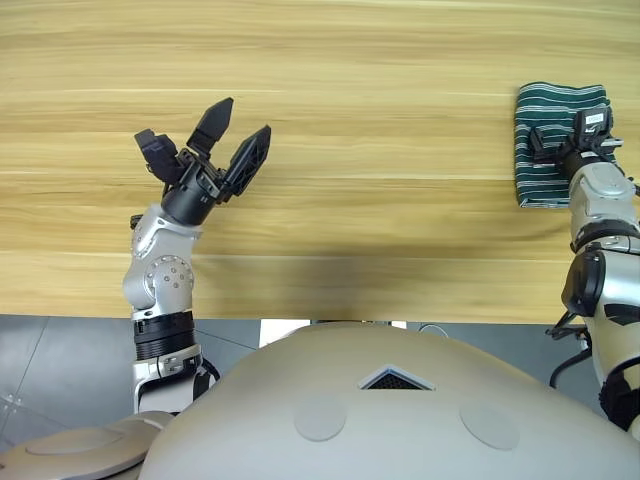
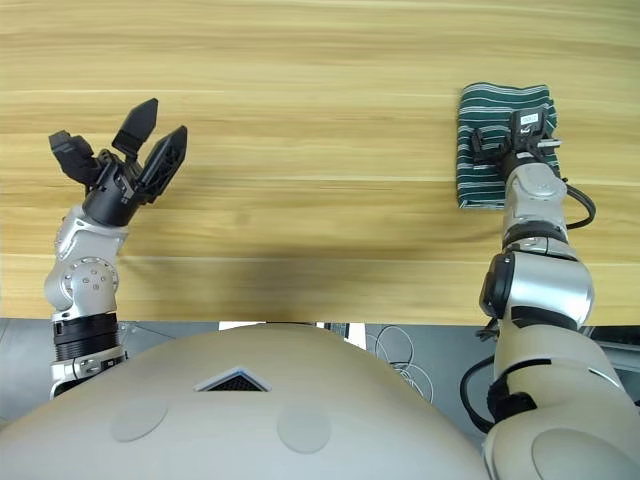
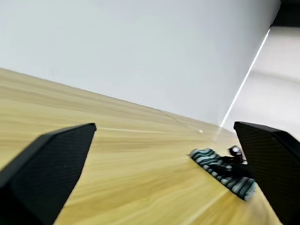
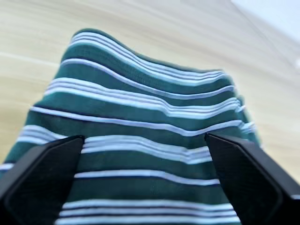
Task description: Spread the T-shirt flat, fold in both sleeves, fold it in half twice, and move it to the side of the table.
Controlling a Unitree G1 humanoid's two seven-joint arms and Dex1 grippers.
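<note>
T-shirt (image 1: 560, 100), folded, just beneath wide-spread right hand (image 4: 144, 137), well apart from wide-spread left hand (image 1: 245, 117).

A wide stretch of bare table (image 1: 380, 200) runs between the two arms, so a gripper could cross the middle freely. The only thing lying on the wood is the folded T-shirt (image 1: 560, 98) near the right edge (the right gripper (image 4: 143, 140) sits over it with fingers spread, its arm blocking the near side). The left gripper (image 1: 245, 117) stands raised at the left, fingers apart, well apart from the shirt.
</note>
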